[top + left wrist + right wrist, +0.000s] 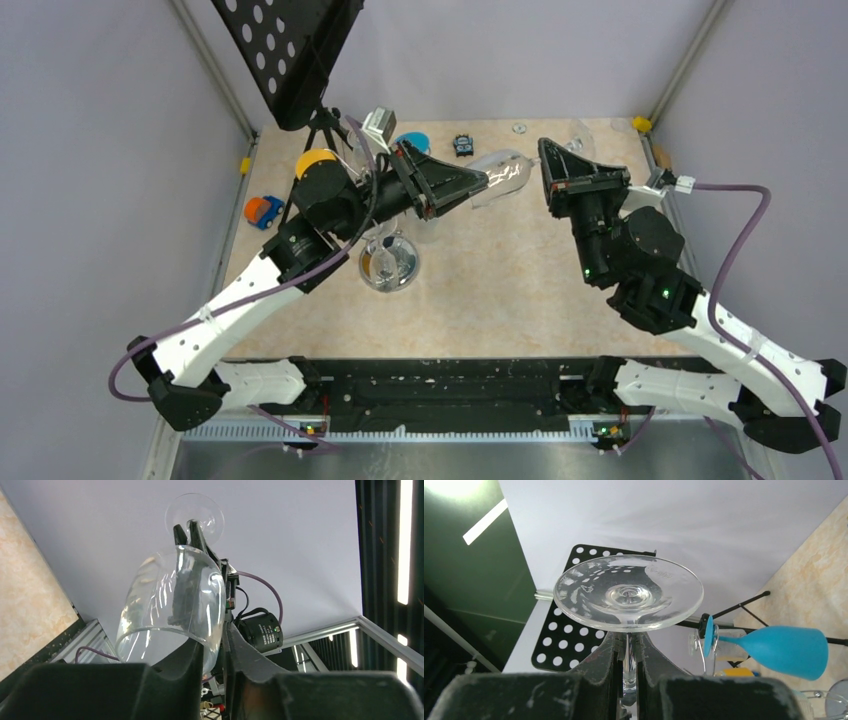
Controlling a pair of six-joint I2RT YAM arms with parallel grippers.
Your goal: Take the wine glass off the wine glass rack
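The silver wire wine glass rack (388, 262) with its round chrome base stands on the beige table (500, 290), left of centre. Farther back, the clear wine glass (507, 173) lies sideways in the air, off the rack. The right gripper (628, 652) clamps its stem. The left gripper (212, 652) is narrow around the bowl's rim, and I cannot tell whether it grips.

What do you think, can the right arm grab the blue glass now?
Probably not: its fingers are shut on the stem of the clear glass, and the left arm crowds the blue glass.
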